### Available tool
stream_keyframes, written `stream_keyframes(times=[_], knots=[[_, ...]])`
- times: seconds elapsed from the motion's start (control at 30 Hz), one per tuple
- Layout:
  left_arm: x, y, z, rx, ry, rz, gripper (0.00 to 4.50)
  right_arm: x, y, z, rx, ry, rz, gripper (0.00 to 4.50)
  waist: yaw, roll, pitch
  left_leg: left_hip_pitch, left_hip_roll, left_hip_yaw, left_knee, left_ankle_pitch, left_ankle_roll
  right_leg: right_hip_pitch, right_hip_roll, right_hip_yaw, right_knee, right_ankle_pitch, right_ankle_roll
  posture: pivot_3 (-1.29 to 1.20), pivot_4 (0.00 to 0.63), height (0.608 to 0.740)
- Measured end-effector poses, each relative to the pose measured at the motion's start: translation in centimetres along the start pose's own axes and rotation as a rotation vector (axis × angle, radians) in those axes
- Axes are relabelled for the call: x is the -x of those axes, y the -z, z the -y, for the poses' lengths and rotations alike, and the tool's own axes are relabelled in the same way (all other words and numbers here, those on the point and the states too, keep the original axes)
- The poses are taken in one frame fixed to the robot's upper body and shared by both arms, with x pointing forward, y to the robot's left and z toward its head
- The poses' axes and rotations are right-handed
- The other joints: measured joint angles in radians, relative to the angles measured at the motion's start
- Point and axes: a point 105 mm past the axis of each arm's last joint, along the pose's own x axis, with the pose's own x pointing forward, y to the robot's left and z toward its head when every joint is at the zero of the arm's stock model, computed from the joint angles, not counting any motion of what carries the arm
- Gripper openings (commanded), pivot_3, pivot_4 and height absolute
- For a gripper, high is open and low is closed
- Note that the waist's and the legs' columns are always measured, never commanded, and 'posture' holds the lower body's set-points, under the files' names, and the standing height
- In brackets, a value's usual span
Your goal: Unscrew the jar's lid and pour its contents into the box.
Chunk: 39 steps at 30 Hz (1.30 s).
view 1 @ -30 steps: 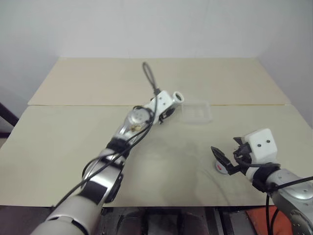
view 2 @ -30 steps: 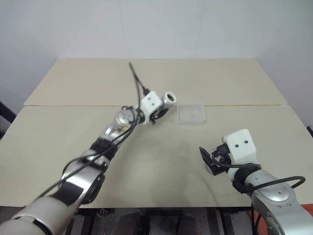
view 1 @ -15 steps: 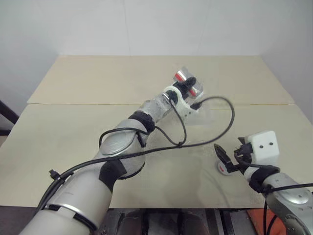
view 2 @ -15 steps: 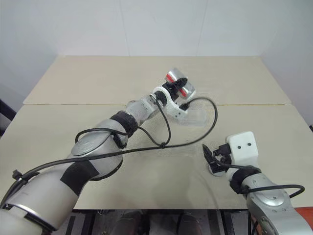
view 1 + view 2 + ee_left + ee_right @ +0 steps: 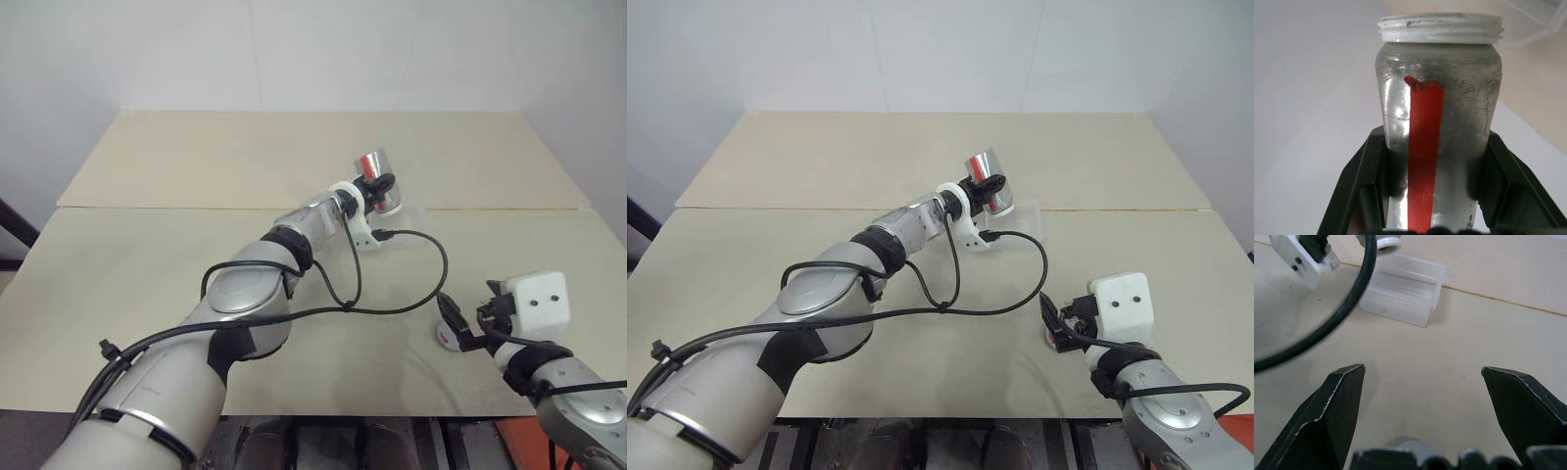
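The pour step is on. The left tool [image 5: 986, 185] grips the open jar [image 5: 983, 179] tipped upside down, mouth just above the clear box [image 5: 1403, 296] on the counter [image 5: 147, 284]. Next it likely needs a small shake. The right tool [image 5: 1422, 418] is spread wide, grasping nothing, beside the lid [image 5: 447, 336]. A black cable [image 5: 407, 294] loops near the box.

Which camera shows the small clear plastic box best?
The right wrist view: the clear plastic box is unobstructed on the table. In both eye views, the tipped silver jar and left end effector partly cover it.
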Motion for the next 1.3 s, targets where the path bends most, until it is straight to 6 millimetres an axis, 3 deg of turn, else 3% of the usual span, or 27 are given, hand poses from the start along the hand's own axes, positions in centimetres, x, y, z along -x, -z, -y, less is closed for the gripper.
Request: stream_keyframes(times=[0.13,0.23,0.37,0.47,0.53,0.63,0.73,0.8,0.9,1.0,1.1,1.3], knots=[[0.0,1.0,0.1,0.212,0.027,-0.076,1.98,0.0,0.0,-0.1,0.0,0.002,-0.003,4.48,0.004,0.0,0.0,0.0,0.0,0.0,0.0,0.0,0.0,0.0,0.0,0.0,0.0,0.0,0.0,0.0,0.15,0.74],[0.1,1.4,1.3,0.704,0.12,-0.159,1.98,0.0,0.1,-0.1,0.003,0.001,-0.005,4.48,0.003,0.001,0.0,0.0,0.002,0.0,0.002,0.0,0.0,0.0,0.0,0.0,0.001,0.0,0.0,0.0,0.15,0.74],[0.6,0.0,3.5,1.429,0.213,-0.211,1.98,-0.1,0.1,-0.1,0.003,0.005,-0.004,4.48,0.0,0.001,0.0,0.0,0.001,0.0,0.004,0.0,0.0,0.0,0.0,0.0,0.003,0.0,0.0,0.0,0.15,0.74],[1.1,0.7,4.5,1.818,0.198,-0.294,1.98,-0.1,0.1,0.0,0.006,0.009,-0.003,4.48,-0.007,0.001,0.0,0.001,0.001,0.0,0.005,0.0,0.0,0.001,0.0,0.0,0.004,0.0,0.0,0.0,0.15,0.74],[1.5,1.8,5.2,1.961,0.156,-0.364,1.98,-0.1,0.0,-0.1,0.008,0.001,-0.003,4.48,-0.012,0.001,0.0,0.002,0.0,0.0,0.005,0.0,0.0,0.002,0.0,0.0,0.004,0.0,0.0,0.0,0.15,0.74],[2.0,2.8,5.9,1.981,0.134,-0.41,1.98,-0.2,-0.1,-0.2,0.011,-0.011,0.002,4.48,-0.018,0.001,-0.001,0.003,0.0,0.0,0.005,0.0,0.0,0.003,0.0,0.0,0.005,0.0,0.0,0.0,0.15,0.74],[2.1,3.0,6.1,1.97,0.134,-0.417,1.98,-0.3,-0.3,-0.3,0.016,-0.019,0.004,4.48,-0.017,0.001,-0.001,0.003,-0.001,0.0,0.005,0.0,0.0,0.003,0.0,0.0,0.005,0.0,0.0,0.0,0.15,0.74],[2.0,3.2,5.8,1.868,0.133,-0.418,1.98,-0.3,-0.4,-0.3,0.019,-0.02,0.007,4.48,-0.016,0.001,-0.001,0.002,-0.001,0.0,0.005,0.0,0.0,0.003,0.0,0.0,0.005,0.0,0.0,0.0,0.15,0.74],[1.4,4.3,3.7,1.484,0.075,-0.379,1.98,-0.3,-0.3,-0.2,0.011,-0.012,0.008,4.48,-0.013,0.001,0.0,0.002,-0.001,0.0,0.005,0.0,0.0,0.003,0.0,0.0,0.004,0.0,0.0,0.0,0.15,0.74],[0.5,5.5,0.2,1.076,-0.021,-0.309,1.98,-0.3,0.0,-0.4,0.009,-0.014,-0.002,4.48,-0.009,0.001,0.0,0.001,-0.001,0.0,0.005,0.0,0.0,0.003,0.0,0.0,0.003,0.0,0.0,0.0,0.15,0.74],[-0.1,5.4,-2.6,0.657,-0.072,-0.237,1.98,-0.1,0.6,-0.4,0.006,0.003,-0.028,4.48,-0.006,0.001,0.0,0.001,-0.001,0.0,0.004,0.0,0.0,0.002,0.0,0.0,0.003,0.0,0.0,0.0,0.15,0.74],[-0.7,1.8,-2.8,0.034,-0.035,-0.052,1.98,0.4,1.2,0.0,-0.017,0.058,-0.03,4.48,-0.008,0.001,0.0,0.001,-0.001,0.0,0.004,0.0,0.0,0.001,0.0,0.001,0.003,0.0,0.0,0.0,0.15,0.74]])
